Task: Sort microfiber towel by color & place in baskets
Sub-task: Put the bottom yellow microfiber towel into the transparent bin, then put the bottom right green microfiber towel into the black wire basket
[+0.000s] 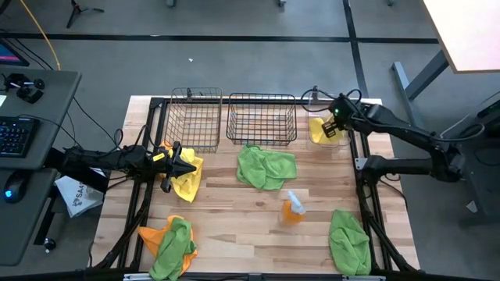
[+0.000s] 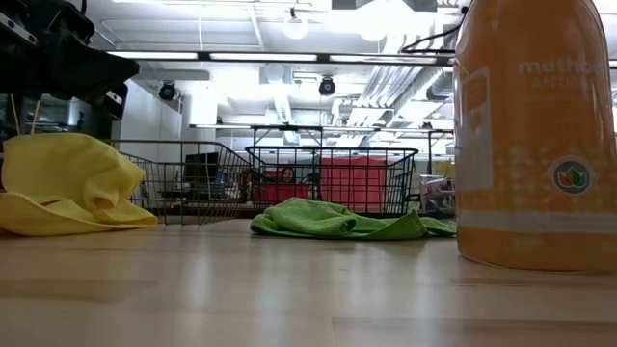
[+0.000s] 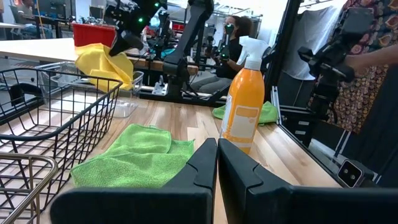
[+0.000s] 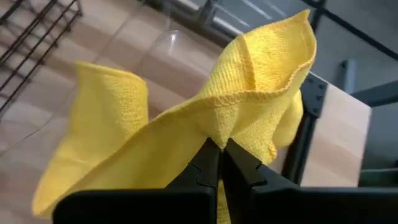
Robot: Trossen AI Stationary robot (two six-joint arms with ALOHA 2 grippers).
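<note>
My right gripper (image 1: 331, 127) is shut on a yellow towel (image 1: 319, 131) above the clear plastic bin (image 1: 313, 99) at the table's far right. My left gripper (image 1: 187, 165) is shut, with nothing between its fingers (image 3: 217, 163), and hovers over another yellow towel (image 1: 190, 179) that lies bunched on the table (image 2: 67, 188). Two black wire baskets (image 1: 195, 117) (image 1: 262, 119) stand at the far edge. A green towel (image 1: 266, 168) lies spread before them, another green one (image 1: 349, 242) lies near right, and a green and an orange towel (image 1: 168, 243) lie heaped near left. My right gripper pinches the yellow towel between its two fingers at a bunched fold (image 4: 219, 127) near the upper edge, several layers together. The fingers come from above, slanting down. The towel is lifted and hangs slack below the fingers (image 3: 102, 62) over the clear bin (image 3: 127, 107).
An orange spray bottle (image 1: 294, 209) stands upright near the table's middle, close in front of the low camera (image 2: 535, 135). Black frame rails run along the table's left and right sides. People and other equipment show beyond the table's right side in the left wrist view.
</note>
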